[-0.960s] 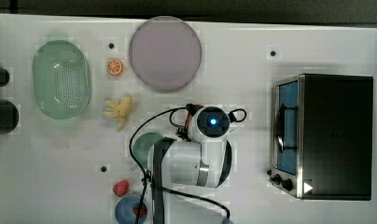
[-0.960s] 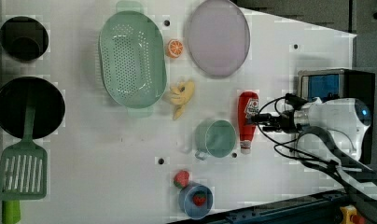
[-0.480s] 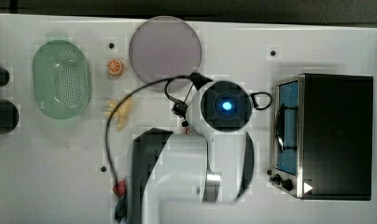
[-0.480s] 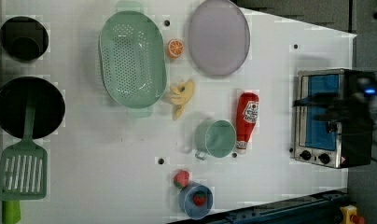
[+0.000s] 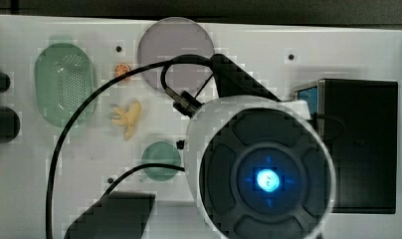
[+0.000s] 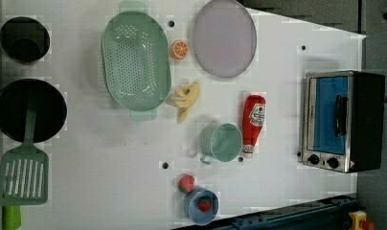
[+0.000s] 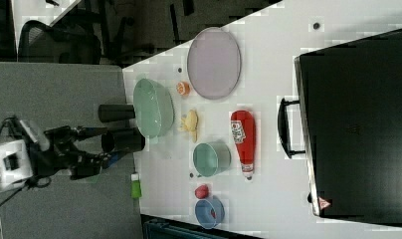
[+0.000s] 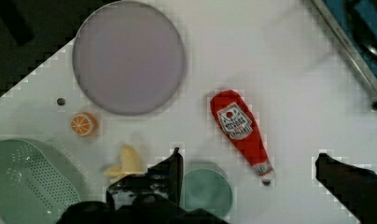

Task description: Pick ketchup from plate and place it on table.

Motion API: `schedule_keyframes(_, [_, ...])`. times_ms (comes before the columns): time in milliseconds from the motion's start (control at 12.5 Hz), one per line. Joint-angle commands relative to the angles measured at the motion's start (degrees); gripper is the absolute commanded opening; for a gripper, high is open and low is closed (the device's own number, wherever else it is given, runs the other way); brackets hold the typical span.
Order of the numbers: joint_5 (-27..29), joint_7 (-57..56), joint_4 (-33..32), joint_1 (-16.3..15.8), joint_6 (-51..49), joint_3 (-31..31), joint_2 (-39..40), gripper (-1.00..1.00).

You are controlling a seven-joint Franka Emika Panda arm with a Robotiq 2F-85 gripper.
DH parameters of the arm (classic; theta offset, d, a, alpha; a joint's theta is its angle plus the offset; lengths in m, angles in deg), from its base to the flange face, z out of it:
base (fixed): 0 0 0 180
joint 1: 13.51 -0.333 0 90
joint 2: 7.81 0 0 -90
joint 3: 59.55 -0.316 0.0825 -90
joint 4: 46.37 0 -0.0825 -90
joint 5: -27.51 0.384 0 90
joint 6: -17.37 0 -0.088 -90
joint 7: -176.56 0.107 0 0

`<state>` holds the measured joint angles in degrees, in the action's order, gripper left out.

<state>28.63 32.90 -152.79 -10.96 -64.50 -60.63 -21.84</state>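
The ketchup (image 6: 253, 122) lies flat on the white table (image 6: 110, 158), white cap pointing away from the plate (image 6: 224, 38). It rests beside the green cup (image 6: 222, 142), apart from the bare lilac plate. The wrist view has the ketchup (image 8: 240, 128) below the plate (image 8: 128, 56). My gripper (image 8: 249, 156) hangs high above it, open, fingers (image 8: 173, 165) spread wide with nothing held. In the right view the ketchup (image 7: 243, 139) lies past the plate (image 7: 214, 62). The arm's body (image 5: 266, 179) looms large in the top view and hides the ketchup there.
A toaster oven (image 6: 342, 120) stands at the left view's right. The green colander (image 6: 135, 60), an orange half (image 6: 179, 49) and a banana (image 6: 186, 98) lie near the plate. A strawberry (image 6: 186, 183), blue bowl (image 6: 200, 206), black pans and a spatula (image 6: 21, 175) line the edges.
The gripper, close against the ketchup one second ago, has pulled away and risen toward the top camera, leaving the left view. The ketchup stays lying on the table.
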Motion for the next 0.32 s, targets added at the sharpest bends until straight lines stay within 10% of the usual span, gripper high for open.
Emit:
schedule_keyframes(80, [-2.5,4.4,0.1,0.5,-2.8,0.3,3.5,1.00])
schedule_keyframes(320, [-2.5,4.4,0.1,0.5,-3.9,0.2,3.5,1.00])
